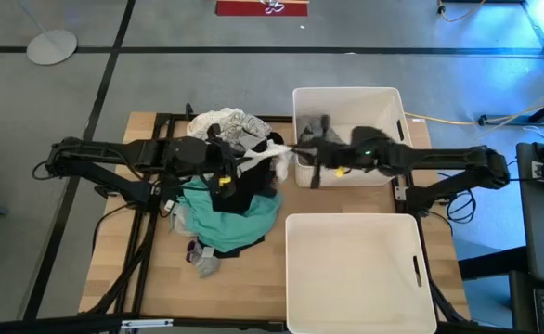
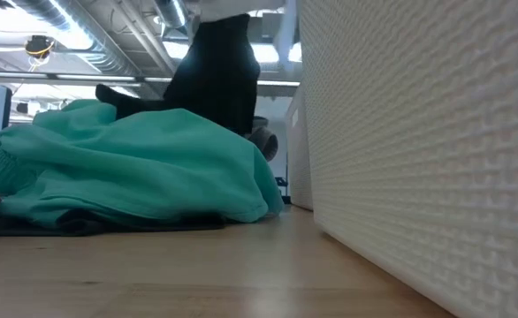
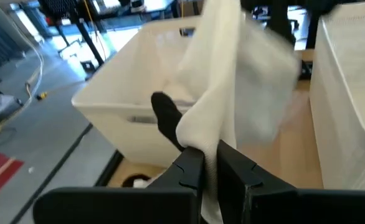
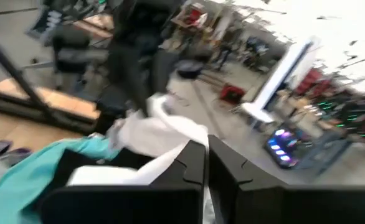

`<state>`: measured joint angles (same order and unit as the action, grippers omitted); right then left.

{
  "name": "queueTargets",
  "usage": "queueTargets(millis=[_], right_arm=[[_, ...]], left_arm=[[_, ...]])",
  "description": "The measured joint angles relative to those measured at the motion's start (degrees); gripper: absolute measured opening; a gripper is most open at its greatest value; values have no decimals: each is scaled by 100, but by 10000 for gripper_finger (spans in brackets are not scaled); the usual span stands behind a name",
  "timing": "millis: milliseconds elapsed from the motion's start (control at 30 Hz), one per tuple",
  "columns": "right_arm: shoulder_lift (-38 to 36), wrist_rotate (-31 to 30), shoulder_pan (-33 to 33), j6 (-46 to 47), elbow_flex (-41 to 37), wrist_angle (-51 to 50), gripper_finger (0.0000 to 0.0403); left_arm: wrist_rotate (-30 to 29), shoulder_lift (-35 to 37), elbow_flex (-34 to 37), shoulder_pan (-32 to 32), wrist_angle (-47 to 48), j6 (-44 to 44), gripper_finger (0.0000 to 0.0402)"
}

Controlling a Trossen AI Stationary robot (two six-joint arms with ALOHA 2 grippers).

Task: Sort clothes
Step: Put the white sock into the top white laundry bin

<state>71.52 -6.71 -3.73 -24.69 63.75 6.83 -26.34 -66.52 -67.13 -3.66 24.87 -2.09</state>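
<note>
High view: both arms meet over mid-table, at the gap between the clothes pile [image 1: 226,199] and the far bin [image 1: 348,100]. Left pincer [image 1: 224,178] sits above the pile's 12 o'clock side; right pincer [image 1: 302,153] sits at the far bin's 9 o'clock wall. A white cloth [image 1: 270,158] is strung between them, long axis running 9-to-3 o'clock. Left wrist view: left pincer [image 3: 211,163] is clamped on the white cloth [image 3: 223,93], fabric rising from between the fingers toward the bin [image 3: 117,102] ahead. Right wrist view: right pincer [image 4: 207,163] has its fingers drawn together with the white cloth [image 4: 151,137] bunched just ahead of them; whether it truly pinches the fabric I cannot tell. Teal garment [image 2: 135,163] lies on the table under the left arm, a black piece [image 2: 219,75] hanging above it in the low view. Near bin [image 1: 351,269] stands at 5 o'clock from the pile. Judgement: cloth lies at 3 o'clock from the left pincer and already reaches the far bin's edge; the right arm is nearer that bin, so the drop turns on carrying the cloth on toward 3 o'clock, over the wall.
</note>
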Motion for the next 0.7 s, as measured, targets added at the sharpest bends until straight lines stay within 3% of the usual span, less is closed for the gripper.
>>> queueTargets(millis=[300,700], right_arm=[[-1037,-568,-1,-498,-7,-264,8],[-1563,-2687,-9,-1552,3,-976,6]], left_arm=[[-1,0,-7,-2,303,337,21],[-5,-1,2,0,498,358,21]])
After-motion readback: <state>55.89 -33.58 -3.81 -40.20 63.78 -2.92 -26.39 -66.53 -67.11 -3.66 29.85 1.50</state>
